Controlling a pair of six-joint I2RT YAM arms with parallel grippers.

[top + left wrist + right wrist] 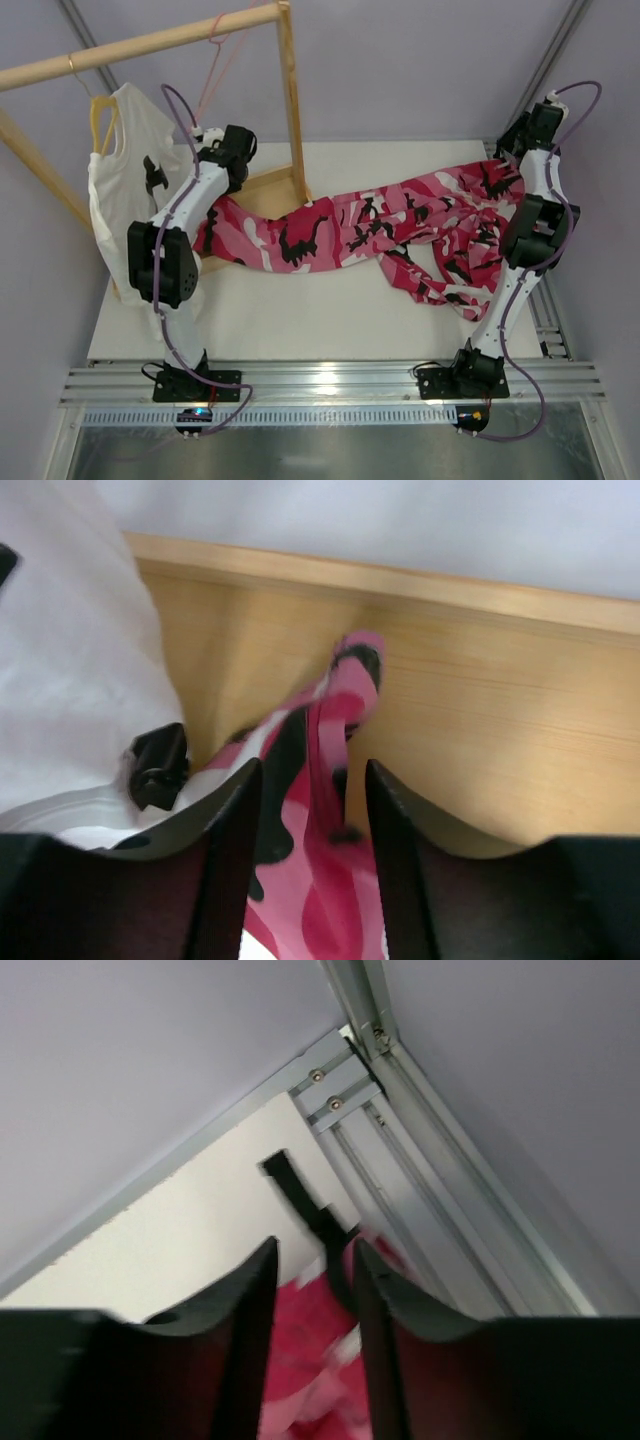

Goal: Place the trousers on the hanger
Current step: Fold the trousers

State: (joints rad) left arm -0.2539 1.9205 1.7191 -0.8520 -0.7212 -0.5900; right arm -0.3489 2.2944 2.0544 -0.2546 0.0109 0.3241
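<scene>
As seen from the overhead camera, the trousers (pixel 380 225) lie spread across the bench (pixel 300 310), running from the foot of the wooden rack (pixel 290 100) on the left to the far right corner. One end is bunched against the rack's base board; the other is heaped in loose folds near the right arm.

The hanger (pixel 215 60) hangs by its hook from the rack's top rail, close to the right upright. It is well apart from the trousers and carries none of the cloth. A white T-shirt (pixel 125 170) hangs on a yellow hanger (pixel 100 115) further left on the same rail.

Left hand (pixel 308 770): it is positioned low at the rack's base. Its fingers stand parted, and a fold of the trousers rises between them against the base board (pixel 480 710). Bare wood shows between the cloth and one finger, so the cloth is not pinched. The T-shirt's hem lies just beside the other finger.

Right hand (pixel 315 1245): it is positioned over the far right corner of the bench. Its fingers are likewise parted. A black strap (pixel 300 1200) and pink cloth sit in the gap between them, blurred. Neither is seen clamped. Aluminium rails (pixel 400 1190) run past the corner beyond the fingers.

Finding: the trousers rest on the bench, not on the hanger.
</scene>
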